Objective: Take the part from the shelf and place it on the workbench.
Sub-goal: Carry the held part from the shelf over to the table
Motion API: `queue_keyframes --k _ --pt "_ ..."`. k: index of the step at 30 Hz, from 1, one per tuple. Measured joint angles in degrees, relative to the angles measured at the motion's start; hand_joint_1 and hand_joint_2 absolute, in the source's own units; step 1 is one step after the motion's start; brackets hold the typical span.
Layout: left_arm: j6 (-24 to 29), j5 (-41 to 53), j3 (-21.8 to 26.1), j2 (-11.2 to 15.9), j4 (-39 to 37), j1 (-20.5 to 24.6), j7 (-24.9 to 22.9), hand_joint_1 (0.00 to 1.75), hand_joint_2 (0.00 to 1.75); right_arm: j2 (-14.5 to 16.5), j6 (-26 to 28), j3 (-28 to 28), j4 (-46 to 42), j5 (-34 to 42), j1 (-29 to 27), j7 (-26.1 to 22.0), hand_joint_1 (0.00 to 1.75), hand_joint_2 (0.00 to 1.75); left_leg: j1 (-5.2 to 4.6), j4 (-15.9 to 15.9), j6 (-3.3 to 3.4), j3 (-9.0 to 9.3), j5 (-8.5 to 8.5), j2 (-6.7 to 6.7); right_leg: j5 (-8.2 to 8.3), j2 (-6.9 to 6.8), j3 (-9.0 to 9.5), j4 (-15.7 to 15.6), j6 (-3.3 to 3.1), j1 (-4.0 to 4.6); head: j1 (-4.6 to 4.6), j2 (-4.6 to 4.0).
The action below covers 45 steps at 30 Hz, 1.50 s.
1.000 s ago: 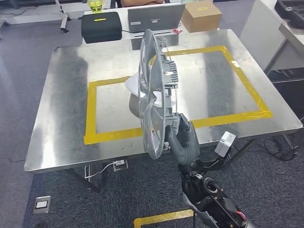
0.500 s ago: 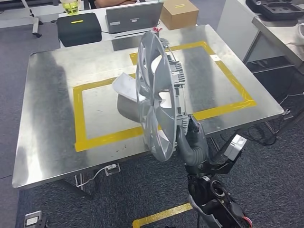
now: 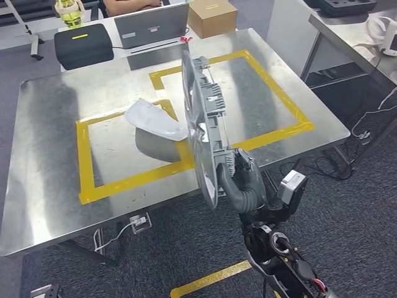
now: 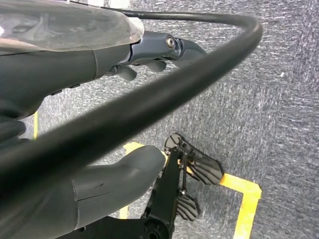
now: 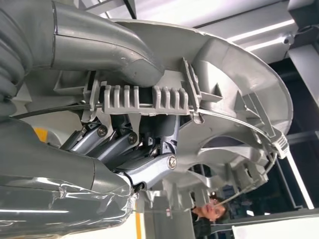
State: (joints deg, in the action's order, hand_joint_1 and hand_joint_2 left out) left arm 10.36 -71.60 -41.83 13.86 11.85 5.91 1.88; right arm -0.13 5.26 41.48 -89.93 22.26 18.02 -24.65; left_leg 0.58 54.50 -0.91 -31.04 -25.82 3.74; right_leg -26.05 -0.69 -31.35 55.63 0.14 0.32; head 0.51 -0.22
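Note:
The part is a large grey wheel cover [image 3: 202, 121], standing on edge with its ribbed back toward the right. My right hand [image 3: 241, 180] grips its lower rim and holds it over the near edge of the steel workbench [image 3: 46, 143]. In the right wrist view the thumb and dark fingers [image 5: 124, 144] clamp the clip ring of the wheel cover [image 5: 233, 74]. My left hand [image 4: 56, 74] hangs over the carpet with thumb and fingers apart and nothing between them.
A pale curved shell [image 3: 152, 124] lies on the bench on the yellow tape outline [image 3: 84, 164]. A black case [image 3: 83, 45], laptop [image 3: 149, 25] and cardboard box [image 3: 211, 15] sit on a table behind. Another table [image 3: 346, 28] stands to the right. Yellow tape [image 3: 211, 279] marks the floor.
The camera has moved, so the bench now sits further left and turned. The wheel cover now shows more edge-on, still in my right hand's grip.

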Motion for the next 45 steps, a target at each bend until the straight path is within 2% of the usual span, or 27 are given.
queue_keyframes --k 6,13,18,20,22,23,24,26,27,28,29,31,32,33,34,36,37,38,39,42,43,44,45 --pt "0.04 -0.01 0.00 0.00 0.00 0.00 -0.05 0.00 1.75 0.00 0.34 -0.08 0.60 -0.22 0.00 -0.15 1.71 1.75 -0.02 -0.13 -0.27 0.01 0.09 -0.01 0.02 -0.03 -0.01 0.00 -0.05 0.00 -0.37 0.00" --pt "0.11 -0.05 0.00 -0.01 0.00 0.00 -0.26 0.00 1.75 0.00 0.79 -0.32 1.31 -0.36 -0.03 -0.80 1.71 1.75 -0.22 0.00 -0.21 -0.05 0.00 -0.03 0.08 -0.06 0.07 -0.18 0.02 -0.23 -0.46 0.00" --pt "0.11 -0.06 0.00 0.00 0.00 -0.01 -0.33 0.00 1.75 0.00 0.78 -0.58 1.67 -0.34 -0.07 -0.92 1.71 1.75 -0.55 0.31 0.23 -0.19 -0.28 -0.04 0.13 -0.12 0.09 -0.25 0.30 -0.54 -0.67 0.00" --pt "0.11 -0.07 0.00 0.04 -0.01 -0.01 -0.36 0.00 1.75 0.00 0.79 -0.61 1.68 -0.34 -0.12 -0.97 1.71 1.75 -0.67 0.03 0.66 -0.22 -0.39 -0.06 0.58 -0.15 0.29 0.04 0.69 -0.67 -0.81 0.00" --pt "0.11 -0.12 0.00 0.09 -0.01 0.02 -0.37 0.00 1.75 0.00 0.79 -0.68 1.70 -0.34 -0.20 -1.03 1.71 1.75 -0.40 -0.91 1.28 0.58 -0.31 -0.14 0.73 -0.06 0.16 0.89 1.15 -0.70 -0.90 0.00" --pt "0.11 -0.14 0.00 0.09 -0.01 0.05 -0.38 0.00 1.75 0.00 0.79 -0.73 1.71 -0.34 -0.22 -1.07 1.71 1.75 -0.18 -1.35 1.55 1.14 -0.26 -0.18 0.08 0.09 -0.38 2.05 1.33 -0.72 -0.81 0.00" --pt "0.11 -0.15 0.00 0.08 -0.01 0.07 -0.37 0.00 1.75 0.00 0.79 -0.79 1.72 -0.34 -0.20 -1.11 1.71 1.75 0.02 -1.65 1.70 1.60 -0.18 -0.22 -1.26 0.26 -1.45 4.24 1.47 -0.75 -0.52 0.00" --pt "0.11 -0.15 0.00 0.03 -0.02 0.08 -0.35 0.00 1.75 0.00 0.78 -0.90 1.76 -0.34 -0.24 -1.22 1.71 1.75 0.14 -1.78 1.80 1.88 -0.25 -0.27 -4.76 0.51 -5.02 11.38 1.75 -0.89 0.09 0.00" --pt "0.11 -0.14 -0.01 0.00 -0.01 0.05 -0.31 0.00 1.75 0.00 0.78 -0.94 1.82 -0.34 -0.29 -1.28 1.71 1.75 0.18 -1.76 1.75 1.96 -0.33 -0.31 -5.93 0.53 -6.84 14.64 1.92 -0.97 0.37 0.00" --pt "0.11 -0.13 -0.01 -0.04 -0.01 0.02 -0.26 0.00 1.75 -0.01 0.79 -0.98 1.90 -0.34 -0.34 -1.32 1.71 1.75 0.26 -1.73 1.60 2.10 -0.46 -0.37 -6.06 0.52 -7.91 16.16 2.08 -1.08 0.51 0.00" --pt "0.11 -0.12 -0.02 -0.09 -0.01 -0.01 -0.21 0.00 1.75 -0.02 0.81 -1.01 1.97 -0.34 -0.36 -1.35 1.71 1.75 0.37 -1.70 1.38 2.35 -0.66 -0.44 -5.00 0.51 -7.94 15.44 2.28 -1.24 0.66 0.00" --pt "0.11 -0.08 -0.02 -0.17 -0.01 -0.06 -0.16 0.00 1.75 -0.02 0.85 -1.08 2.08 -0.34 -0.40 -1.34 1.71 1.75 0.71 -1.63 0.66 3.16 -1.32 -0.52 -0.42 0.33 -5.21 8.36 2.61 -1.65 1.05 0.00" --pt "0.10 -0.05 -0.02 -0.15 -0.02 -0.08 -0.14 0.00 1.75 -0.03 0.86 -1.11 2.14 -0.33 -0.41 -1.36 1.71 1.75 0.85 -1.55 0.27 3.53 -1.64 -0.50 1.02 0.16 -3.92 4.83 2.67 -1.61 1.30 -0.01" --pt "0.07 -0.02 -0.03 -0.10 -0.02 -0.06 -0.13 0.00 1.75 -0.04 0.86 -1.16 2.19 -0.33 -0.40 -1.39 1.71 1.75 0.90 -1.34 -0.18 3.65 -1.94 -0.45 1.60 -0.07 -2.86 2.10 2.43 -1.52 1.61 -0.01" --pt "0.03 -0.01 -0.03 -0.07 -0.03 -0.03 -0.13 0.00 1.75 -0.05 0.91 -1.19 2.22 -0.33 -0.45 -1.43 1.71 1.75 0.85 -1.14 -0.63 3.64 -2.21 -0.35 1.41 -0.13 -2.45 1.04 1.99 -1.33 1.71 -0.01" --pt "-0.06 0.00 -0.05 -0.08 -0.02 0.07 -0.10 0.00 1.75 -0.07 1.07 -1.32 2.25 -0.29 -0.55 -1.49 1.71 1.75 0.80 -0.64 -1.41 3.70 -2.60 -0.20 0.85 0.10 -2.01 0.70 0.67 -1.06 1.58 -0.01" --pt "-0.08 0.00 -0.05 -0.13 -0.02 0.13 -0.09 0.00 1.75 -0.06 1.15 -1.38 2.22 -0.27 -0.61 -1.50 1.71 1.75 0.86 -0.10 -1.68 3.70 -2.77 -0.36 0.91 0.41 -1.73 0.73 0.24 -1.06 1.25 -0.01" --pt "-0.10 0.01 -0.06 -0.14 -0.02 0.18 -0.05 0.00 1.75 -0.05 1.21 -1.47 2.20 -0.25 -0.56 -1.49 1.71 1.75 0.97 1.35 -1.85 3.12 -3.01 -0.85 0.74 0.62 -1.36 0.61 -0.10 -1.10 0.93 -0.01" --pt "-0.13 0.01 -0.08 -0.15 -0.02 0.25 -0.04 0.00 1.75 -0.05 1.25 -1.51 2.17 -0.25 -0.49 -1.51 1.71 1.75 1.03 3.95 -1.94 1.65 -3.59 -1.46 0.60 0.82 -0.97 0.45 -0.35 -1.15 0.58 -0.01" --pt "-0.21 0.03 -0.19 -0.17 -0.02 0.10 0.00 0.00 1.75 -0.04 1.33 -1.56 2.15 -0.23 -0.39 -1.56 1.71 1.75 0.93 15.35 -2.01 -6.40 -7.13 -2.94 -0.12 1.37 -0.17 0.32 -1.13 -0.93 -0.81 0.00" --pt "-0.22 0.02 -0.25 -0.17 -0.02 -0.04 -0.01 0.00 1.75 -0.04 1.37 -1.58 2.16 -0.23 -0.39 -1.58 1.71 1.75 0.86 17.44 -1.92 -8.59 -7.53 -3.09 -0.43 1.68 0.18 0.31 -1.27 -0.79 -1.14 0.00" --pt "-0.21 0.02 -0.31 -0.17 -0.02 -0.19 -0.01 0.00 1.75 -0.04 1.40 -1.60 2.16 -0.22 -0.40 -1.59 1.71 1.75 0.76 17.43 -1.73 -9.76 -6.68 -3.19 -0.76 2.01 0.60 0.31 -1.33 -0.68 -1.35 0.00" --pt "-0.21 0.02 -0.36 -0.15 -0.02 -0.32 -0.02 0.00 1.75 -0.04 1.43 -1.61 2.17 -0.21 -0.41 -1.58 1.71 1.75 0.60 15.21 -1.42 -9.82 -4.46 -3.25 -1.13 2.33 1.12 0.31 -1.34 -0.60 -1.54 0.00"
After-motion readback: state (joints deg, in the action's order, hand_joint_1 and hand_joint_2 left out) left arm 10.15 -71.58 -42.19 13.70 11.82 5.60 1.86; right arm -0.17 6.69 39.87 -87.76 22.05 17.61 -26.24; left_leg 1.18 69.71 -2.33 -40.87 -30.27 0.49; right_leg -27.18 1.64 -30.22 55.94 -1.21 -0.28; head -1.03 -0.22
